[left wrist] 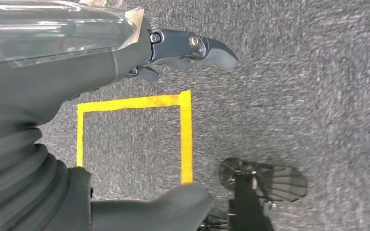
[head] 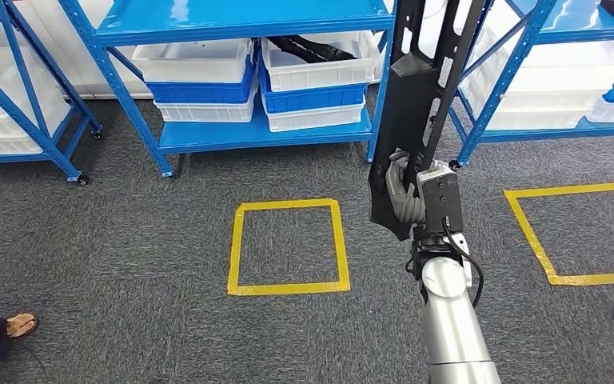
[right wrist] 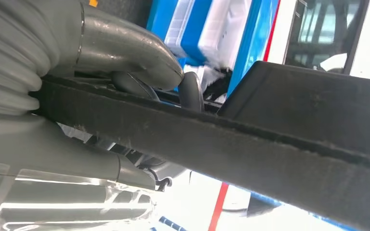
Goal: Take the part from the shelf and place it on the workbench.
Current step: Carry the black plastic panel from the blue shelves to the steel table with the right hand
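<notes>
The right hand [head: 406,196] is clamped around the lower end of the part [head: 420,96], a long black flat piece with cut-out openings, held upright and slightly tilted so that its upper end runs past the top of the head view. The part is off the shelf and carried in the air in front of the blue shelf unit [head: 264,132], right of centre. In the right wrist view the grey thumb [right wrist: 125,45] lies over one face of the part [right wrist: 250,144] and grey fingers [right wrist: 191,91] curl round its edge, confirming a firm hold. The left hand [left wrist: 183,50] hangs above the grey carpet [left wrist: 294,96]; its fingers are apart and it holds nothing. On the shelf unit's lower level sit stacked white and blue bins [head: 201,80], and a second stack [head: 313,80] to their right has dark items lying in its top bin. A further blue rack [head: 24,104] stands at far left and another [head: 560,88] at far right, both carrying white bins. Two squares of yellow tape mark the carpet: one [head: 288,246] near centre, left of the right arm, and one [head: 580,232] to the right. A person's foot in a sandal [head: 20,324] shows at the near left edge.
</notes>
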